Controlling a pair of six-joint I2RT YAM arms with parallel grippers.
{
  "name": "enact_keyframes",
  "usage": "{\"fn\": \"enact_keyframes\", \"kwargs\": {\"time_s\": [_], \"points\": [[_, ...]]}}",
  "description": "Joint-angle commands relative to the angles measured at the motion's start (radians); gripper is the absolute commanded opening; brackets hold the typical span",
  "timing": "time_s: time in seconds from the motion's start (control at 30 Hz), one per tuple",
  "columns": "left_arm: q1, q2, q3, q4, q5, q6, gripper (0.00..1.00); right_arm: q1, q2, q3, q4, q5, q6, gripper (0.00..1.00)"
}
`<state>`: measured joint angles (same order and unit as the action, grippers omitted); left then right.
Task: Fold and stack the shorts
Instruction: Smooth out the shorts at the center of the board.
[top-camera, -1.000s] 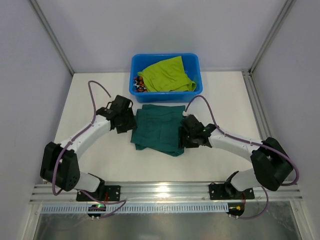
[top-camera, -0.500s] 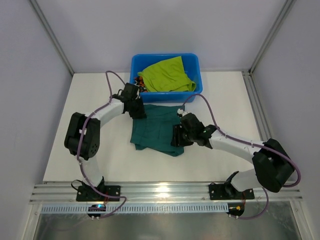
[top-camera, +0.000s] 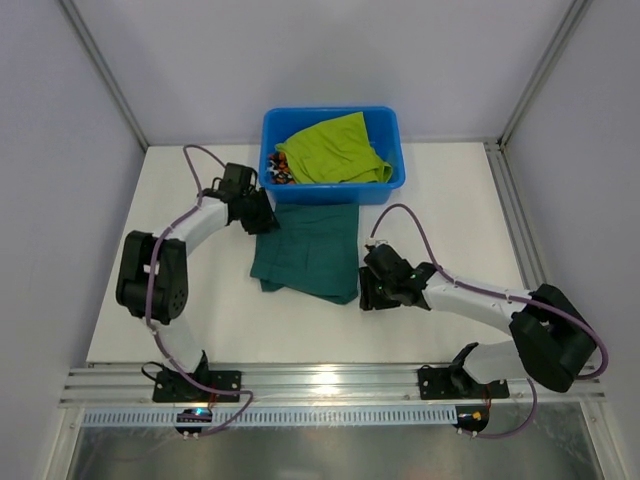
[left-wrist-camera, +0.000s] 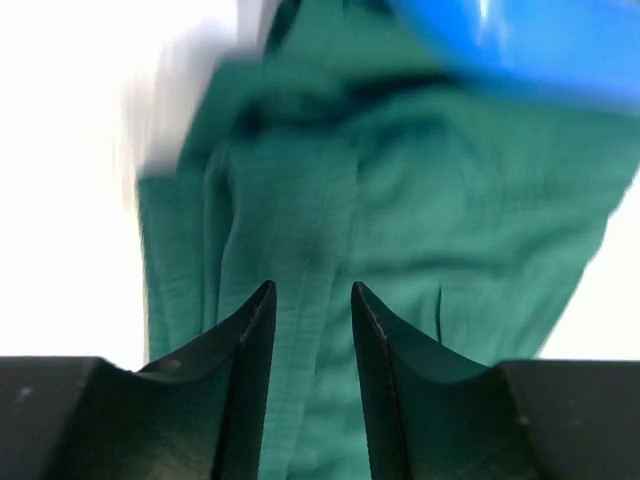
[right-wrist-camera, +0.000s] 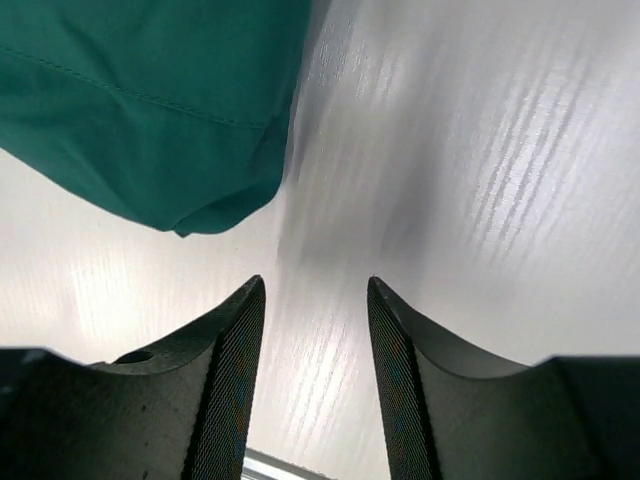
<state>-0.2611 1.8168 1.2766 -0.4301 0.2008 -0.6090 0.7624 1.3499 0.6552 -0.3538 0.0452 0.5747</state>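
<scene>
On the white table (top-camera: 450, 210), just in front of the blue plastic tub (top-camera: 320, 194), the dark teal-green cloth shorts (top-camera: 310, 250) lie folded into a rough rectangle, with their far edge close to the tub's front wall. Inside the tub, the lime yellow-green shorts (top-camera: 330, 150) are heaped loosely. A small patch of the orange, black, white and grey camouflage-print shorts (top-camera: 276, 172) shows beneath them at the tub's left side.

The left gripper (top-camera: 262, 218) sits over the far left corner of the teal-green shorts, close to the tub. In the left wrist view its fingers (left-wrist-camera: 255, 330) stand a narrow gap apart, low over the cloth, and a raised ridge of the fabric runs into the gap. I cannot tell whether they pinch it.

The right gripper (top-camera: 366, 293) is low over the table, just beside the near right corner of the teal-green shorts. In the right wrist view its fingers (right-wrist-camera: 235, 360) are spread and empty. Bare tabletop shows between them, and the hem corner of the shorts lies a little ahead and to one side, not touched.
</scene>
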Motion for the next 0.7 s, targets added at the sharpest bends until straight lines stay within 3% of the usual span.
{"fn": "enact_keyframes", "kwargs": {"time_s": [0.0,0.1,0.27,0.4,0.53,0.67], "points": [[-0.003,-0.254,-0.08,-0.054,-0.024,-0.031,0.4,0.005,-0.11,0.081,-0.088,0.059,0.03,0.49],[-0.019,-0.335,-0.169,-0.091,-0.046,-0.049,0.41,0.003,-0.124,0.167,-0.091,0.081,0.028,0.49],[-0.046,-0.383,-0.319,-0.059,-0.037,-0.081,0.4,0.003,-0.012,0.328,-0.106,0.056,0.01,0.49],[-0.053,-0.303,-0.414,0.022,-0.015,-0.121,0.33,0.002,0.003,0.308,-0.036,-0.001,0.02,0.49],[-0.059,-0.28,-0.431,-0.061,-0.171,-0.153,0.26,0.003,0.0,0.288,-0.042,0.001,0.007,0.49],[-0.061,-0.318,-0.395,-0.156,-0.225,-0.179,0.27,-0.003,-0.047,0.271,-0.048,0.015,-0.003,0.49]]}}
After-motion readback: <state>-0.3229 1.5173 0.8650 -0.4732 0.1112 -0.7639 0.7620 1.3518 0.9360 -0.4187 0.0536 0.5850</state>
